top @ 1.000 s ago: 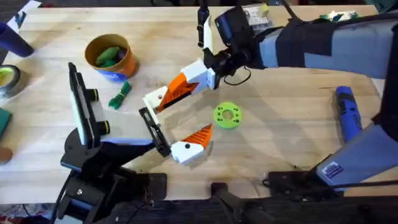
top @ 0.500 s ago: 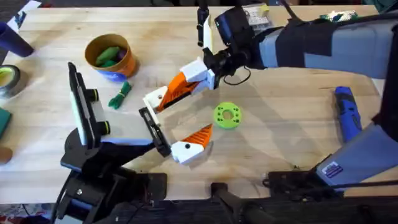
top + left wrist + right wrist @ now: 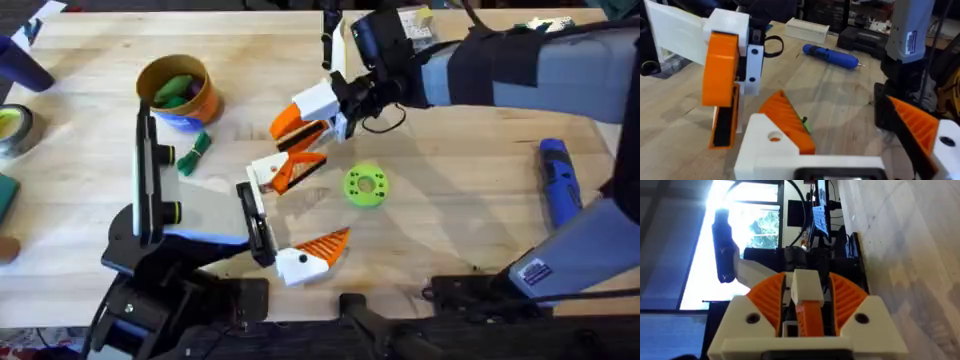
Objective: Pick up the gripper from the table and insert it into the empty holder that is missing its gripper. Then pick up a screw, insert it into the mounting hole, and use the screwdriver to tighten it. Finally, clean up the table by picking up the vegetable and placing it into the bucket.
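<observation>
The orange ribbed gripper [image 3: 297,168] [image 3: 782,117] sits in the white holder [image 3: 262,172] at the far end of the black rail [image 3: 255,225] on my left arm. An empty hole [image 3: 774,136] shows in the white base. My left gripper [image 3: 333,200] stands open, its other finger [image 3: 320,245] at the rail's near end. My right gripper [image 3: 287,128] [image 3: 807,277] hovers just beyond the orange piece, fingers slightly apart and holding nothing. The green vegetable [image 3: 193,152] lies on the table [image 3: 450,230] beside the orange bucket [image 3: 145,80]. The blue screwdriver [image 3: 560,185] lies at the right. The screws stand in the lime-green disc.
A lime-green ring disc [image 3: 365,185] lies just right of the two grippers. Another green toy rests inside the bucket. A tape roll [image 3: 12,130] sits at the left edge. My left arm's upright link [image 3: 150,180] stands near the vegetable.
My right gripper let go of the orange gripper and drew back toward the far side. The left arm shifted near-right, carrying holder and gripper with it.
</observation>
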`<move>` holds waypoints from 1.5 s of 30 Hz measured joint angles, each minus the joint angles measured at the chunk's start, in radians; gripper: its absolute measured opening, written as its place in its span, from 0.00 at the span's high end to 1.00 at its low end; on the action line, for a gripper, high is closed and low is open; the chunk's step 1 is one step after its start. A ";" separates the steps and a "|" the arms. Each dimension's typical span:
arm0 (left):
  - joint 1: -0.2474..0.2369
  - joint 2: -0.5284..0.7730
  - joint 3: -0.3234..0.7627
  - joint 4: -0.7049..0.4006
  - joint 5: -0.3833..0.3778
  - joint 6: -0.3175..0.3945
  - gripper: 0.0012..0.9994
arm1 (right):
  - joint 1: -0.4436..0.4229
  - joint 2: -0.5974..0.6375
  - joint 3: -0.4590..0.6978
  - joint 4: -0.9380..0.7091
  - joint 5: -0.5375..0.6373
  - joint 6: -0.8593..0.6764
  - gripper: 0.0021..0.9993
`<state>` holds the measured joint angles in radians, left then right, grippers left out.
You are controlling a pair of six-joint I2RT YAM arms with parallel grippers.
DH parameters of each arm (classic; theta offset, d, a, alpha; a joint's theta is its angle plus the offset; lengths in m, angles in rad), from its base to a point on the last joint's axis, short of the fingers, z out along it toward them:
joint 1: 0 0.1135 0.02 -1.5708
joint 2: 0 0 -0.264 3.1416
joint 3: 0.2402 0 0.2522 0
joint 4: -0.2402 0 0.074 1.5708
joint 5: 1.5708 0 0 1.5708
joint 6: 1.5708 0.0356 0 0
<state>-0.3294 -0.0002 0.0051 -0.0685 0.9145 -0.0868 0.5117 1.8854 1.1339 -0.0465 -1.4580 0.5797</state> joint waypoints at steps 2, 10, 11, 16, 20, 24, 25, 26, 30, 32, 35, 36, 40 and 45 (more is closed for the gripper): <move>0.000 0.000 0.000 0.000 0.008 0.000 0.01 | 0.000 0.000 0.000 0.000 -0.002 0.000 0.43; 0.000 0.000 0.000 0.000 0.012 0.000 0.01 | -0.013 0.000 0.000 0.000 0.009 -0.034 0.04; 0.000 0.000 0.000 0.000 0.010 0.000 0.01 | -0.018 0.000 0.000 0.000 0.015 -0.036 0.02; 0.000 0.000 0.000 0.000 -0.016 0.000 0.01 | -0.051 0.000 0.000 0.000 0.053 -0.040 0.01; 0.000 0.000 0.000 0.002 -0.056 0.000 0.01 | -0.078 0.000 0.000 0.000 0.059 -0.055 0.01; 0.000 0.000 0.000 0.006 -0.110 0.000 0.01 | -0.089 0.000 0.000 -0.004 0.059 -0.073 0.01; 0.000 0.000 0.000 0.007 -0.123 0.000 0.01 | -0.090 0.000 0.000 -0.005 0.059 -0.077 0.01; 0.000 0.000 0.000 0.008 -0.135 0.000 0.01 | -0.090 0.000 0.000 -0.006 0.058 -0.080 0.01; 0.000 0.000 0.000 0.010 -0.175 0.000 0.01 | -0.090 0.000 0.000 -0.006 0.037 -0.096 0.01; 0.000 0.000 0.000 0.012 -0.193 0.000 0.01 | -0.089 0.000 0.000 -0.007 0.024 -0.100 0.01; 0.000 0.000 0.000 0.013 -0.222 0.000 0.01 | -0.088 0.000 0.000 -0.010 0.015 -0.106 0.01; 0.000 0.000 0.000 0.013 -0.230 0.000 0.01 | -0.087 0.000 0.000 -0.010 0.012 -0.109 0.01; 0.000 0.000 0.000 0.013 -0.247 0.000 0.01 | -0.072 0.000 0.000 -0.013 0.012 -0.111 0.05; 0.000 0.000 0.000 0.014 -0.256 0.000 0.01 | -0.036 0.000 0.000 -0.013 0.005 -0.117 0.22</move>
<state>-0.3294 -0.0001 0.0051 -0.0547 0.6581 -0.0867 0.4754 1.8851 1.1339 -0.0597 -1.4533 0.4627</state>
